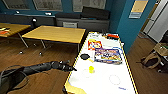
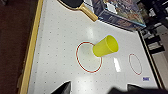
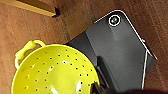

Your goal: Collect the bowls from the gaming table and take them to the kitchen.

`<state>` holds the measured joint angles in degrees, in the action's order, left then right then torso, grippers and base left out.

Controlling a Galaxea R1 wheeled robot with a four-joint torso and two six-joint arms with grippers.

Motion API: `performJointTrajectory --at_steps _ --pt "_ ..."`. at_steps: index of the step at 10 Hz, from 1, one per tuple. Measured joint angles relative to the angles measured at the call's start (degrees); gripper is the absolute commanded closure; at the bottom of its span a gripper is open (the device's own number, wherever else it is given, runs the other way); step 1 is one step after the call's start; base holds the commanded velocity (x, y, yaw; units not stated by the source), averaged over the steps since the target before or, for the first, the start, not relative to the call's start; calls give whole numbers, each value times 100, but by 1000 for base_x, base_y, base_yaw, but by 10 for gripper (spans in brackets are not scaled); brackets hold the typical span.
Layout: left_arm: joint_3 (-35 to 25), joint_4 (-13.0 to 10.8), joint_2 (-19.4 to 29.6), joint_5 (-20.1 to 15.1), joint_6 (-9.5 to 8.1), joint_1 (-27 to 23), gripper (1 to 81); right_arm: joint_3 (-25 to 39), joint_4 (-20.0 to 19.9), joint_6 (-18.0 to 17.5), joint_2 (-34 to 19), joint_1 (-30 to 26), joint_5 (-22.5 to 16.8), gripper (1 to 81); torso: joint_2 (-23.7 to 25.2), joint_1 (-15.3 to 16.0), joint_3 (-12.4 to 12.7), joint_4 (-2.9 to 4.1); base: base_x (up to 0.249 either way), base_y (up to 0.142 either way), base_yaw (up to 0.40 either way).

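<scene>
I am holding my left end effector [image 1: 73,68] at the glossy white, yellow-edged worktop [image 1: 100,82]; its grip state is unclear. A yellow plastic cup [image 2: 105,46] is lying by a red ring.

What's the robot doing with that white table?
The robot's left arm reaches out to the gaming table, its left gripper at the near edge, holding nothing. A yellow cup lies on the white top by a red ring, with board game boxes farther along. A yellow colander shows close by the right wrist.
</scene>
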<state>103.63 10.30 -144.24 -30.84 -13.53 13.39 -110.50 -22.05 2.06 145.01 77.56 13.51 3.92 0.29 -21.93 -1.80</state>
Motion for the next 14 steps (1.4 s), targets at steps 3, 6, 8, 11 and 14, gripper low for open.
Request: performJointTrajectory --at_steps 3,6,8,11,14 --pt "541 -61 -573 -383 -24 -228 10 -33 0 -16 33 -16 -100 811 -2 2 -2 0 0 0 0" --pt "828 -380 -1235 -700 -315 -272 10 -67 -2 -16 48 -29 -113 811 -2 2 -2 0 0 0 0" --pt "891 -672 -1449 -827 -578 -366 10 -72 -2 -17 48 -77 -133 811 -2 2 -4 0 0 0 0" --pt "1059 -1079 -1899 -989 -1253 -388 10 -74 -2 -17 48 -107 -166 811 -4 5 -4 0 0 0 0" --pt "1429 -1184 -1965 -989 -1852 -540 10 -78 -2 -20 63 -208 -265 811 -4 5 -4 0 0 0 0"
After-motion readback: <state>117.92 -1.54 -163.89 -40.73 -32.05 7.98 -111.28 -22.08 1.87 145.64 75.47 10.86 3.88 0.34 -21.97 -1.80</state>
